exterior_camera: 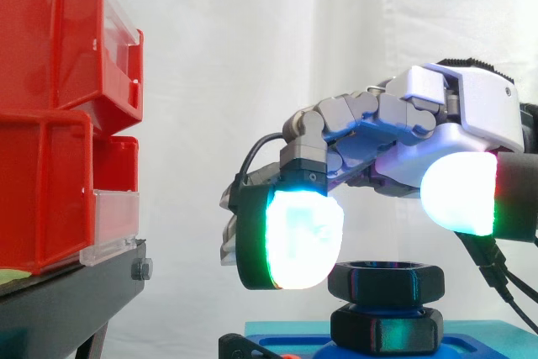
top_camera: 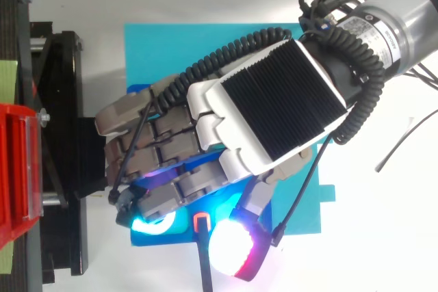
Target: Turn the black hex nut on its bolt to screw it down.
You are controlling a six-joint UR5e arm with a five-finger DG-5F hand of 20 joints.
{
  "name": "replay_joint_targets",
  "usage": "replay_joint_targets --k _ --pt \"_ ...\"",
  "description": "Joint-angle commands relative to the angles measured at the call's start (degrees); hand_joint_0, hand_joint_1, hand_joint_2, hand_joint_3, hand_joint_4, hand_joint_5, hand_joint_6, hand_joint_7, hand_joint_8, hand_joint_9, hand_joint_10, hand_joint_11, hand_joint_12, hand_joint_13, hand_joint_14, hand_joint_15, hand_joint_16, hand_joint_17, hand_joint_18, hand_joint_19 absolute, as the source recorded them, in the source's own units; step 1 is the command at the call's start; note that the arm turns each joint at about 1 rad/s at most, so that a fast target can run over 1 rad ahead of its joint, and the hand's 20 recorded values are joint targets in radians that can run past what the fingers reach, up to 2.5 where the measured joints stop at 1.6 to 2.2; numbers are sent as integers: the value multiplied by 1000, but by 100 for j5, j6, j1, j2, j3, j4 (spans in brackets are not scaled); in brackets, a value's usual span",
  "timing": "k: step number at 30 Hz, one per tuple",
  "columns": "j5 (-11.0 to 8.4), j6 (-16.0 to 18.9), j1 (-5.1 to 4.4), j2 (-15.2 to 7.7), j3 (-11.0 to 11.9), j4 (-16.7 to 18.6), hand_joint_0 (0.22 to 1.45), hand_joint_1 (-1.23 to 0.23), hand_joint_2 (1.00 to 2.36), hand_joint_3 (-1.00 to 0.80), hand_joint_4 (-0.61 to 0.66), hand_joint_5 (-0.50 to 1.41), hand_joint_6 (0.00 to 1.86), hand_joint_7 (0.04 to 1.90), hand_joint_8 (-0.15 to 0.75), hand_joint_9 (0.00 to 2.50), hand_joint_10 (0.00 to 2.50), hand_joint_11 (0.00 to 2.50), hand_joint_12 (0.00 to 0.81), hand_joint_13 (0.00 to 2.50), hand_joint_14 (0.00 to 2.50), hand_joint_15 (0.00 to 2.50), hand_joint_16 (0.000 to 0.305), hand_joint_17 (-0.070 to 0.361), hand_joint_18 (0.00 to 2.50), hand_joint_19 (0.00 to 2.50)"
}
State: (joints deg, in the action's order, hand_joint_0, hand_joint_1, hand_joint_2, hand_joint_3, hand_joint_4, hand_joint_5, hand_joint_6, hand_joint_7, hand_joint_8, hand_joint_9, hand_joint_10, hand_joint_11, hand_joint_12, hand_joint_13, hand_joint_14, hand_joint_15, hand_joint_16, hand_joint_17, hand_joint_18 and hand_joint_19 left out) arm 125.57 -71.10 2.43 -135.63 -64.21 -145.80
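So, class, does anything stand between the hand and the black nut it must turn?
Nothing visible does. In the side view the hand hangs close over the nut, with no other thing in the gap. The red bins stand apart at the view's left.

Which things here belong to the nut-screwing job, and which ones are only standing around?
For the job: robot hand, black hex nut, blue base.
Just standing there: red bins, black stand, white curtain.
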Motion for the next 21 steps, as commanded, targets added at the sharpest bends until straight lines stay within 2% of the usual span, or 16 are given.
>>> replay_joint_targets --k 1,5,12,17,21 --pt "152 -1 56 1 -4 -10 504 -363 1000 -500 200 -149 539 1079 282 554 9 411 315 575 8 227 50 113 481 306" --pt "275 8 126 1 -4 16 503 -364 1000 -500 202 -151 549 1064 281 556 9 403 314 574 7 223 50 113 481 306" --pt "319 8 179 -8 -4 25 503 -365 1000 -500 202 -156 570 1029 280 551 9 404 313 574 7 226 50 113 480 306" --pt "468 -1 232 -8 -4 25 502 -366 1000 -500 203 -159 585 1008 278 550 11 409 314 579 8 223 50 113 482 305" --pt "494 -1 258 1 -4 25 502 -366 1000 -500 205 -160 588 1001 277 553 9 402 313 579 8 230 50 113 482 304"
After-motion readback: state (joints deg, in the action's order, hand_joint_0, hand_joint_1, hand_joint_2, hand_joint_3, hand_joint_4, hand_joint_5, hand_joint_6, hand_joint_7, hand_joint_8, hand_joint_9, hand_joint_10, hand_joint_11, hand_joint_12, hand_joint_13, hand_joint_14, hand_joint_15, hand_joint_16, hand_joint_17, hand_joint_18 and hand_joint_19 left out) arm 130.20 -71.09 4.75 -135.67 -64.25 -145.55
